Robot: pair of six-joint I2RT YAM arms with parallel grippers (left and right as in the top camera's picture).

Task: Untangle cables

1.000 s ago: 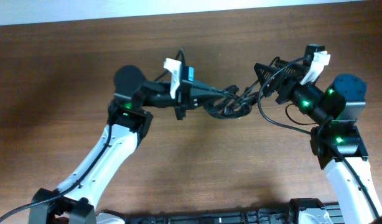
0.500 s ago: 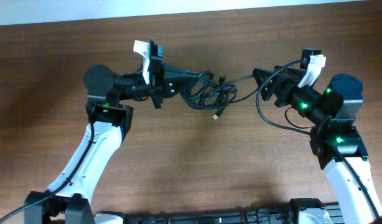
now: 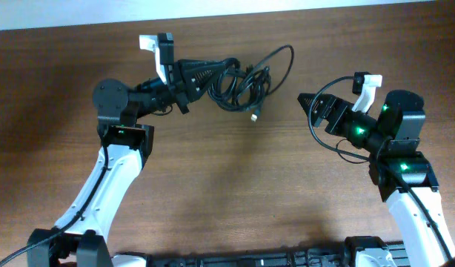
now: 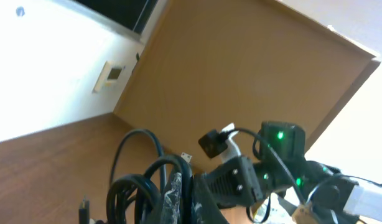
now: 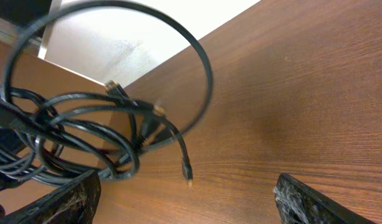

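The cables (image 3: 242,83) are a bundle of thin black loops, held up off the wooden table (image 3: 227,185) at the back centre. My left gripper (image 3: 211,76) is shut on the bundle's left side. One long loop (image 3: 285,55) arcs out to the right, and a plug end (image 3: 255,116) hangs below. In the left wrist view the cables (image 4: 138,193) wrap round the left gripper (image 4: 188,202). My right gripper (image 3: 310,104) is open and empty, to the right of the bundle and apart from it. In the right wrist view the right gripper (image 5: 188,205) is spread wide, with the cables (image 5: 85,140) ahead and a dangling plug (image 5: 188,180).
The table's back edge meets a white wall (image 3: 227,7). The thicker black wire of the right arm (image 3: 324,137) loops beside its wrist. The right arm (image 4: 281,158) shows in the left wrist view with green lights.
The left gripper has pulled the bundle back and to the left. The right gripper has stayed open and is now clear of the cable, and the freed loop has swung up to the right.
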